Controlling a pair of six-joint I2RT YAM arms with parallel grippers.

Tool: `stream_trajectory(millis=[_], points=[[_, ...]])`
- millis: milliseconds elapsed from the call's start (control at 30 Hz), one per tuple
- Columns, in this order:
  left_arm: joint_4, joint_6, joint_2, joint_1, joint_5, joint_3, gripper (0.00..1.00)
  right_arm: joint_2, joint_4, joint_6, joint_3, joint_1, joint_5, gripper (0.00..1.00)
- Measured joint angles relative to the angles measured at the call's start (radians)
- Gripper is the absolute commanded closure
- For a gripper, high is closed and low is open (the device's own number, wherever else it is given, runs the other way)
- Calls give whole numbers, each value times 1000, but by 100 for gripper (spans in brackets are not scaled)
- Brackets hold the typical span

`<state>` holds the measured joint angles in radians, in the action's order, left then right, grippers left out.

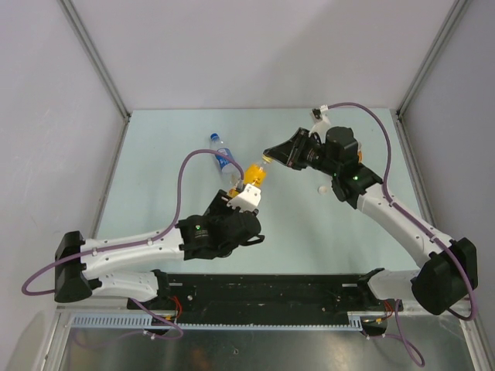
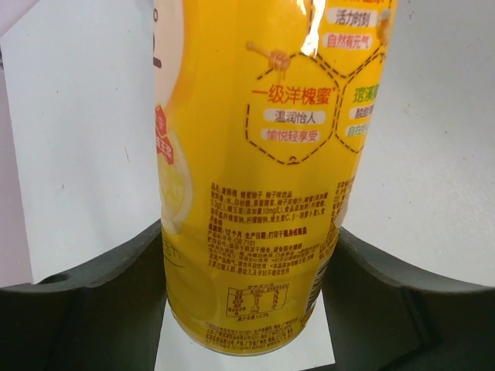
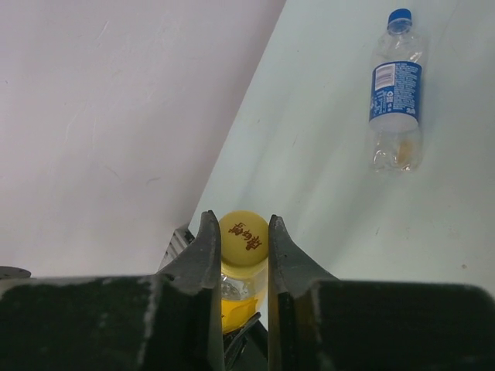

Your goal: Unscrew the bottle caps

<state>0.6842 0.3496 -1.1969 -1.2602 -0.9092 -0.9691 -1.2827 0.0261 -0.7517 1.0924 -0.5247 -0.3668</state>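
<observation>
Mid-table: the yellow bottle [image 2: 263, 154] is held tilted, neck toward the right arm; its base is clear of the table [image 1: 155, 170]. The left gripper [image 2: 251, 297] is closed partway around the lower body, a finger [image 2: 108, 301] pressed against each side. The right gripper [image 3: 241, 247] is pinched tight on the yellow cap [image 3: 244, 236], both fingers touching its rim. The clear bottle [image 1: 224, 161] lies flat just left of the yellow bottle, its blue cap [image 1: 214, 137] on and pointing toward the far edge. A small pale round piece [image 1: 323, 188] lies close by the right forearm. The side walls [image 1: 46, 116] and all table edges are well apart from both grippers, with a wide stretch of tabletop on the left.
</observation>
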Motion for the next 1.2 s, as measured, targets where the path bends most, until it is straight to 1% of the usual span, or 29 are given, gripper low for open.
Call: stream_trajectory(millis=[367, 633, 733, 800, 1000, 1200], points=[[6, 10, 26, -7, 26, 0, 83, 43, 63, 34, -40, 2, -42, 100], [-50, -10, 55, -6, 114, 0, 84, 86, 127, 68, -79, 30, -100, 100], [-107, -33, 108, 8, 186, 23, 84, 103, 162, 72, -84, 42, -138, 100], [-161, -55, 163, 35, 265, 55, 85, 111, 200, 74, -86, 47, -173, 100], [-305, -93, 313, 139, 559, 165, 86, 126, 309, 73, -112, 60, -261, 100], [-393, -94, 367, 211, 804, 223, 86, 138, 404, 82, -123, 69, -372, 100]])
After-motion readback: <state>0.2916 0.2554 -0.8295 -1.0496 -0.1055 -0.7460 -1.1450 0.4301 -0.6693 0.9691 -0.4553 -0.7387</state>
